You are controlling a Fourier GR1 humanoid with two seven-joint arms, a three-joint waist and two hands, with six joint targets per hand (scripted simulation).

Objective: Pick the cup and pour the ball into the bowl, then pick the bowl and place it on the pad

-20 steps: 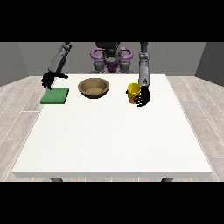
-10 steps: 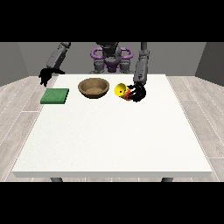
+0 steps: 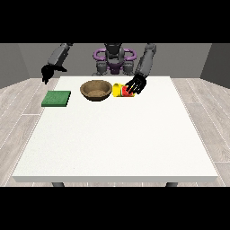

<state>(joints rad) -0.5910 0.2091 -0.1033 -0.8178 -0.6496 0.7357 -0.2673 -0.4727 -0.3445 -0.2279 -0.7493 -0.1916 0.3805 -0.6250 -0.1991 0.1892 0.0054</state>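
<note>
Standing behind a large white table (image 3: pixel 117 134), the robot held a yellow cup (image 3: pixel 120 90) with the hand at the view's right (image 3: pixel 137 84), its dark fingers wrapped around the cup. The cup was tipped on its side, its mouth facing a brown wooden bowl (image 3: pixel 95 90) just beside it. A green pad (image 3: pixel 56 98) lay on the table well apart from the bowl, toward the view's left. The hand at the view's left (image 3: pixel 47 72) hung above the table's far corner, near the pad; whether its fingers were curled I could not tell.
</note>
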